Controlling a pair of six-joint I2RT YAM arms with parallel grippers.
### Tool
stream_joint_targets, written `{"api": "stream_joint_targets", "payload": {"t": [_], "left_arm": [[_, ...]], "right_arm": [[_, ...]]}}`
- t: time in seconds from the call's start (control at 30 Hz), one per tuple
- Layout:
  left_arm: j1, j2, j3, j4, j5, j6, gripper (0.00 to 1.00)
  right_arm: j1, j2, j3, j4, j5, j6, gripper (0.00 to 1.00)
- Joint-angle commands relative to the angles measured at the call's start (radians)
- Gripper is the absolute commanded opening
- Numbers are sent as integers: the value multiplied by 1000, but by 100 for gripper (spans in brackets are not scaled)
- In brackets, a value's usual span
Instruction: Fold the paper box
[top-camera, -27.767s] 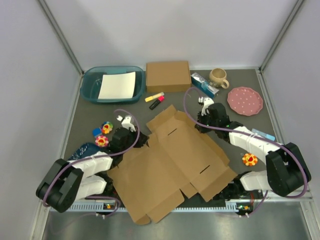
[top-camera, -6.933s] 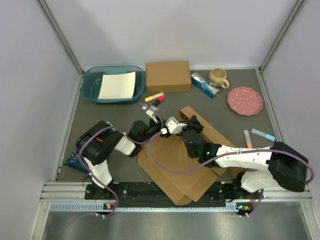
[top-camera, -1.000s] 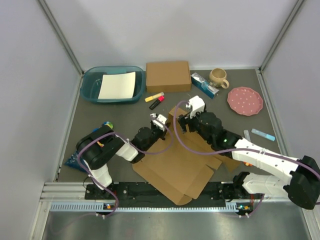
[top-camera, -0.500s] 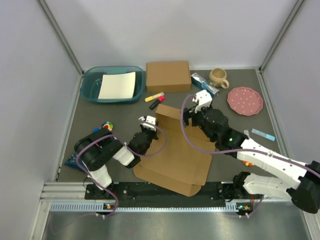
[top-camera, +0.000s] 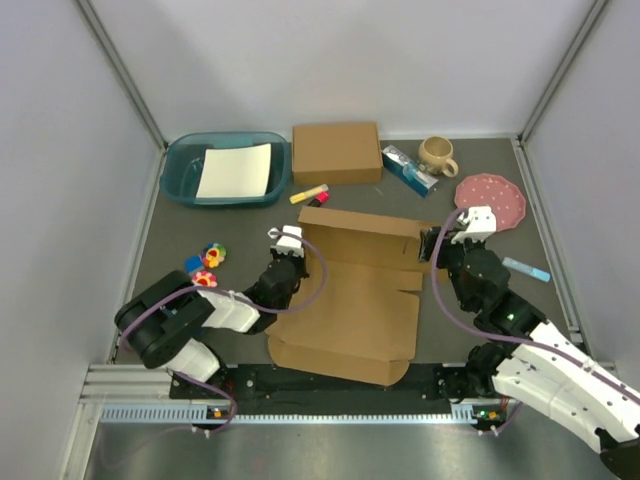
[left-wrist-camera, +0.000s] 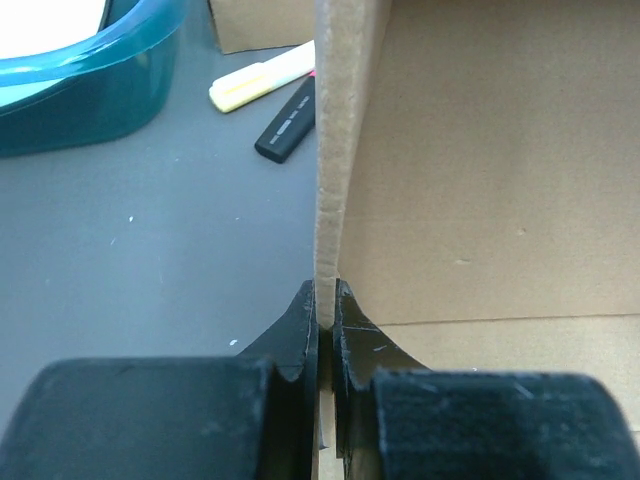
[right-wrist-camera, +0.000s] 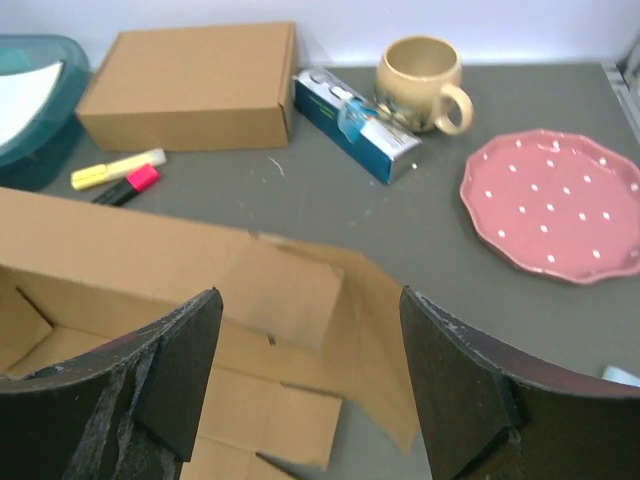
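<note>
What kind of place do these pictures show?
Probably a robot test cell in a lab, not a home: a grey table walled by plain white panels, a left arm and a right arm bolted at its near edge, and unrelated props like a mug and a pink plate.

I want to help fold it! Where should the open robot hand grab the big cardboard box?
Probably the right end of the paper box's standing back wall. It is a thin upright sheet, so the open right gripper could reach in nearly level from the side, one finger on each side, just as the left gripper pinches the left edge.
</note>
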Motion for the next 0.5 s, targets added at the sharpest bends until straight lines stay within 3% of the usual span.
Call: {"api": "stream_joint_targets", "payload": {"t": [0.0,0.2,0.47], "left_arm": [[-1,-43,43,-302,-97,-86,0],[1,-66,110,-449,-72,-101,0],[-1,-72,175,-537,-45,-84,0]], "right_arm": [[-7,29,31,-107,80,93,71],[-4,113,51,-78,69,90,70],[-5,304,163,30,77,-131,69]]}}
